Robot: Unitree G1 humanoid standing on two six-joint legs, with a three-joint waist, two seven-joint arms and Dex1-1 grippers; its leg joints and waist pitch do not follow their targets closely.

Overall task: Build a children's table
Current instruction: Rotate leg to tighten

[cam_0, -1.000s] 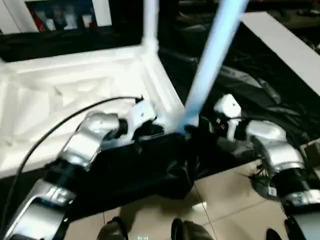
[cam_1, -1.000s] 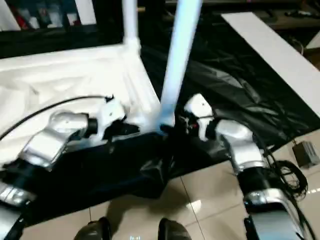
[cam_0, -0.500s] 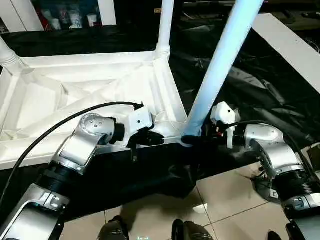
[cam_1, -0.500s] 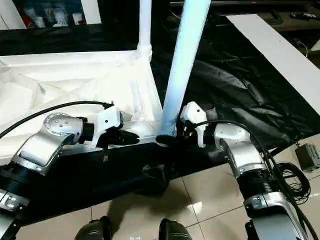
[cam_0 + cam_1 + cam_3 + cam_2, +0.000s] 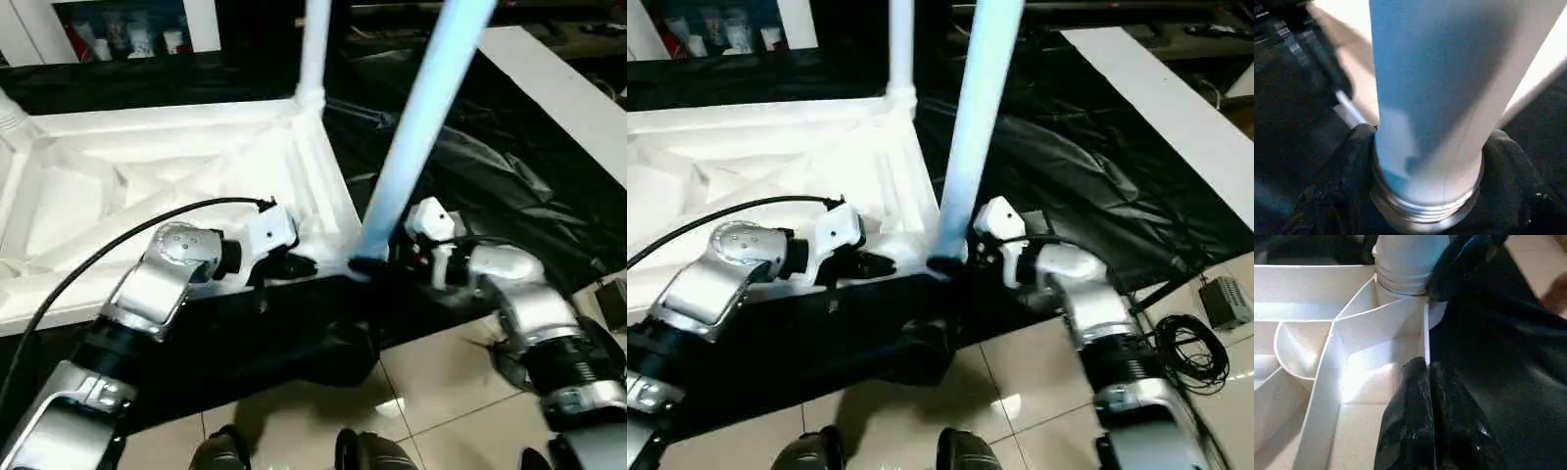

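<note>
The white tabletop (image 5: 147,166) lies upside down on a black sheet, ribbed underside up. A long white leg (image 5: 416,127) rises tilted from its near right corner socket. My right gripper (image 5: 367,266) is at that leg's threaded base (image 5: 1425,196), with a black finger (image 5: 1347,166) pressed on each side of it. My left gripper (image 5: 294,266) is beside the same corner, and its fingers (image 5: 1415,411) are shut on the thin rim wall of the tabletop. Another leg (image 5: 315,49) stands in the far right corner, and one more (image 5: 12,117) at the far left.
The crumpled black sheet (image 5: 490,166) spreads to the right, with a long white board (image 5: 568,88) beyond it. Tiled floor (image 5: 441,382) lies in front, where a power adapter and coiled cable (image 5: 1225,299) rest at the right. My feet (image 5: 225,452) are at the lower edge.
My right gripper's fingers have closed in on the base of the near leg. My left gripper has kept its pinch on the rim. The camera has shifted a little.
</note>
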